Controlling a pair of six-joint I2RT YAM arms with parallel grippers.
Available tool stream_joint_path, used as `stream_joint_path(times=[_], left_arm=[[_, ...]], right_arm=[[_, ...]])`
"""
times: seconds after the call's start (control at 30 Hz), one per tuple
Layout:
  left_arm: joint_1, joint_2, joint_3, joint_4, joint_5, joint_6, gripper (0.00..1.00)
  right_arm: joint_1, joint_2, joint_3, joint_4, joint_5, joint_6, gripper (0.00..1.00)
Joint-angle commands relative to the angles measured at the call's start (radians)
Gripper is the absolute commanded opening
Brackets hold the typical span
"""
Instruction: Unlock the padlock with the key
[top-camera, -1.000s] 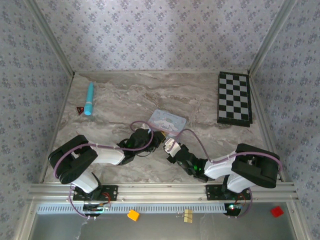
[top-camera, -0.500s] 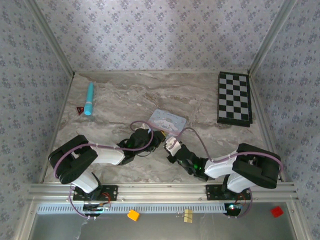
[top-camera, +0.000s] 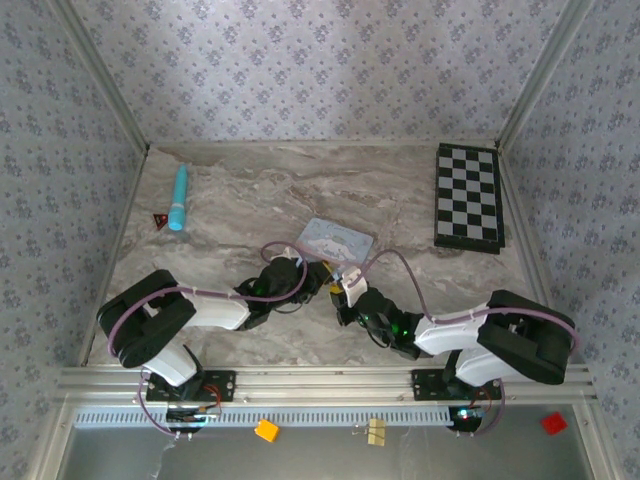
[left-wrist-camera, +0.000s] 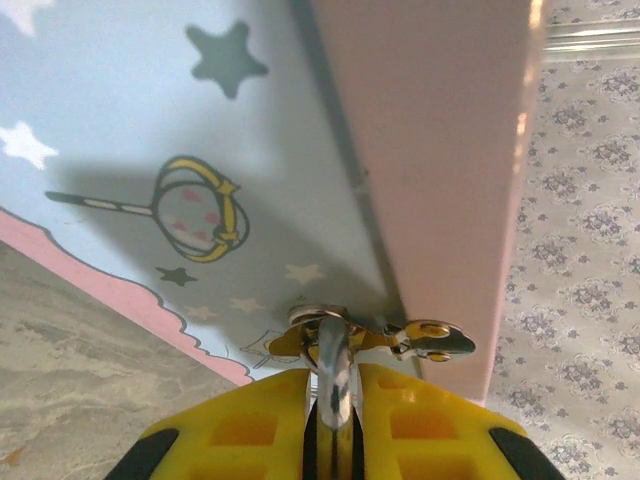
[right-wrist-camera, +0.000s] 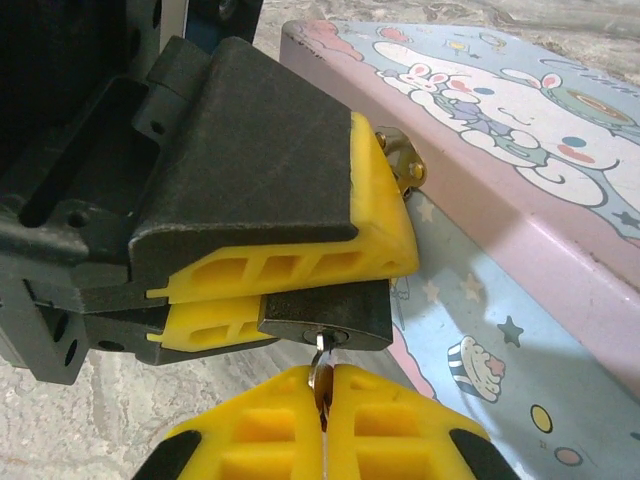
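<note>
Right wrist view: left end effector (right-wrist-camera: 340, 290) grasps the black padlock (right-wrist-camera: 325, 315); right end effector (right-wrist-camera: 325, 395) clenches the key (right-wrist-camera: 320, 358) at its 6 o'clock. Left wrist view adds the silvery shackle (left-wrist-camera: 333, 365) beside the tin (left-wrist-camera: 150, 120).

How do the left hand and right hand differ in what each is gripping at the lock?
The left hand is shut on the black padlock; the right hand is shut on the key. The left hand clamps the padlock across its body, beside the tin; the right hand faces the padlock's keyhole end, with the key in the keyhole. Both have yellow pads and both are shut.
</note>
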Motion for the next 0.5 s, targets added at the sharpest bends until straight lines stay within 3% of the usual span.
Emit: stream_joint_path(times=[0.0, 0.07, 0.2, 0.3, 0.47], left_arm=[[-0.016, 0.01, 0.024, 0.022, 0.05, 0.006, 0.0], [-0.014, 0.015, 0.032, 0.001, 0.06, 0.01, 0.0], [-0.006, 0.015, 0.051, -0.091, 0.069, 0.009, 0.14], [-0.001, 0.016, 0.062, -0.15, 0.067, 0.019, 0.26], [0.006, 0.037, 0.067, -0.158, 0.071, 0.013, 0.35]], right_arm=[[-0.016, -0.017, -0.006, -0.04, 0.072, 0.053, 0.06], [-0.015, -0.022, -0.005, -0.059, 0.082, 0.063, 0.06], [-0.027, -0.047, 0.032, -0.226, 0.078, 0.139, 0.04], [-0.029, -0.05, 0.026, -0.246, 0.08, 0.158, 0.01], [-0.032, -0.038, 0.024, -0.266, 0.078, 0.186, 0.0]])
